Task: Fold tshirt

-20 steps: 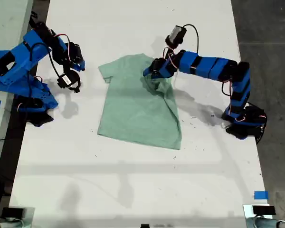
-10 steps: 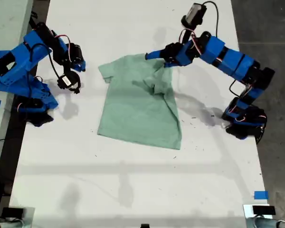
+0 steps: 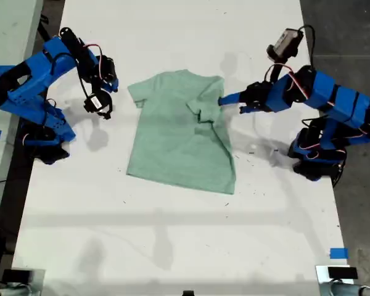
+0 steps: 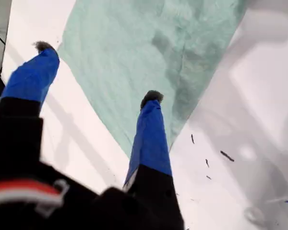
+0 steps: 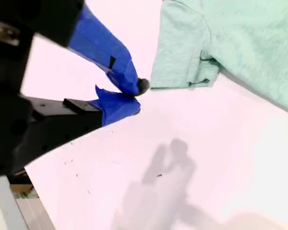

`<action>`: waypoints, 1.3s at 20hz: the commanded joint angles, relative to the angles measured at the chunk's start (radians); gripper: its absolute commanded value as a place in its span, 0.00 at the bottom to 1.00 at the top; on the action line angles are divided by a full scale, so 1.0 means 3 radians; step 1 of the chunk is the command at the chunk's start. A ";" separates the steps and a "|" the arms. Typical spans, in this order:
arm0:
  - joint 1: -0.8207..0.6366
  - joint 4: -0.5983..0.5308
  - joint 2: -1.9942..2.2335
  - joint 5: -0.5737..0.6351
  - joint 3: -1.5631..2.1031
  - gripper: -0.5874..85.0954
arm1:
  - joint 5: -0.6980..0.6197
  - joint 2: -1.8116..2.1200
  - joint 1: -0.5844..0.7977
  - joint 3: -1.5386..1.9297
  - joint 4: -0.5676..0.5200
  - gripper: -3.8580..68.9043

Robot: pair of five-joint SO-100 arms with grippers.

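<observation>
The pale mint-green tshirt (image 3: 172, 139) lies flat on the white table (image 3: 172, 234), neck toward the far edge. Its sleeve (image 3: 206, 111) on the exterior view's right is folded in over the body. My first gripper (image 3: 225, 98) hovers just off that side of the shirt, open and holding nothing. The first wrist view shows its blue fingers (image 4: 151, 124) spread wide over the tshirt's edge (image 4: 134, 52). My second gripper (image 3: 102, 106) hangs at the exterior view's left, short of the other sleeve (image 5: 182, 52). Its fingertips (image 5: 134, 84) are shut together and hold nothing.
Small black marks (image 3: 253, 154) dot the table beside the shirt. A blue tape square (image 3: 338, 253) lies near the front corner at the exterior view's right. Dark floor (image 3: 351, 37) lies past the table's edge on that side. Both arm bases stand at the table's sides.
My first gripper drew back from over the shirt toward the exterior view's right and left the sleeve folded inward. The second arm shifted slightly toward the shirt.
</observation>
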 commanded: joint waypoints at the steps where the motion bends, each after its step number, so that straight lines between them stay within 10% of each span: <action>1: -0.0143 -0.0020 -0.0123 0.0199 -0.0373 0.02 | 0.0179 0.0409 -0.0184 0.0194 0.0031 0.49; 5: -0.0235 -0.0005 -0.0435 0.0660 -0.0869 0.28 | 0.0317 0.0869 -0.0251 0.0516 0.0031 0.46; 20: -0.0716 -0.0936 -0.2577 0.1130 -0.1104 0.33 | 0.0291 0.1028 -0.0230 0.0568 0.0133 0.45; 23: -0.0747 -0.0890 -0.2925 0.1130 -0.1350 0.28 | 0.0276 0.1028 -0.0215 0.0557 0.0153 0.45; 26: -0.0747 -0.0813 -0.3124 0.1115 -0.1595 0.01 | 0.0271 0.1028 -0.0189 0.0573 0.0153 0.45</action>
